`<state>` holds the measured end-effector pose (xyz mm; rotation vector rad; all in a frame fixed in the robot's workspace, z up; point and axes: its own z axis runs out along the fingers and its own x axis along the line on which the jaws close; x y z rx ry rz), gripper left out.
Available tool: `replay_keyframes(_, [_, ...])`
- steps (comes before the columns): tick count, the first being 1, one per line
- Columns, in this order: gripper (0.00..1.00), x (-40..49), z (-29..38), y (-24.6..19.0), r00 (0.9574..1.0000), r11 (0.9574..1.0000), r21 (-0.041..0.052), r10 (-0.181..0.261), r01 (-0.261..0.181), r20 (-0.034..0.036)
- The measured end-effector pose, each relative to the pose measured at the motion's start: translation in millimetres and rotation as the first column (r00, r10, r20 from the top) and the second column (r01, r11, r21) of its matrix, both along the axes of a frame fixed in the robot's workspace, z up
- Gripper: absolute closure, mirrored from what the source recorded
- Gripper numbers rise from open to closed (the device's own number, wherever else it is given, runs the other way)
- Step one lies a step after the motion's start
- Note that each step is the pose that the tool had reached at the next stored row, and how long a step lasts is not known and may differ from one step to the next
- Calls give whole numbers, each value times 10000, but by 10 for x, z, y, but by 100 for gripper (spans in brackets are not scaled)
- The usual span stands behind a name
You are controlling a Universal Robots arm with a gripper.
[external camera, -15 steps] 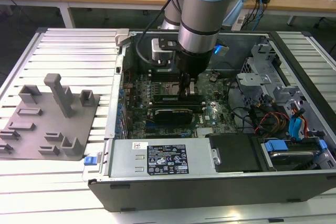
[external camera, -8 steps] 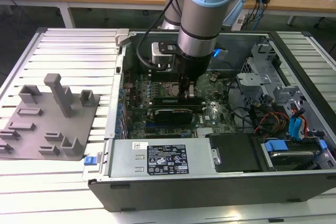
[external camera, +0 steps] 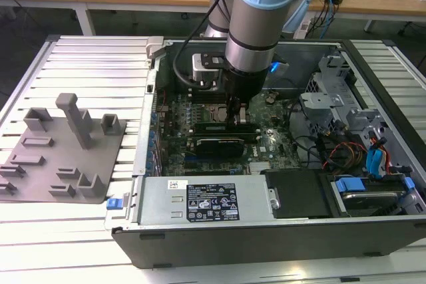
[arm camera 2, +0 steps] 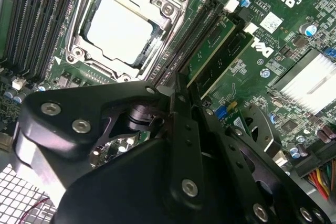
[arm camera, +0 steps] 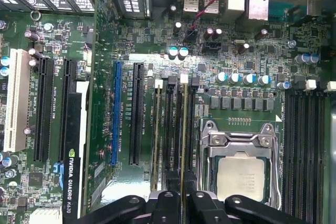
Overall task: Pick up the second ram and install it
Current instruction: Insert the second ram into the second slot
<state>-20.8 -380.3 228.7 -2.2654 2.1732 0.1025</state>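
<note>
The second ram (arm camera: pixel 184 140) is a thin green stick standing on edge in a memory slot beside the processor socket (arm camera: pixel 241 174). My gripper (arm camera: pixel 181 199) has its fingers shut on its top edge. In the second wrist view the second ram (arm camera 2: pixel 210 44) runs out from under my gripper (arm camera 2: pixel 181 90), which hides its near end. Another green stick (arm camera: pixel 157 140) stands in a slot close alongside, on the side away from the socket (arm camera 2: pixel 121 30). In the exterior view my gripper (external camera: pixel 236 119) reaches down into the open computer case (external camera: pixel 373 231), right of the socket (external camera: pixel 208 112).
A grey fixture plate (external camera: pixel 60 151) with upright posts lies on the slatted table at the exterior view's left. Inside the case are a black graphics card (external camera: pixel 216 144), a power supply (external camera: pixel 206 201), and drive bays with cables (external camera: pixel 359 151). Empty black memory slots (arm camera: pixel 307 140) flank the socket's other side.
</note>
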Motion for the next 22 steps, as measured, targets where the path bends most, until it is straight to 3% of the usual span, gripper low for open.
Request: replay_keyframes(22, [86, 11, -50, 1, 10000, 10000, 22, -83, 83, 0])
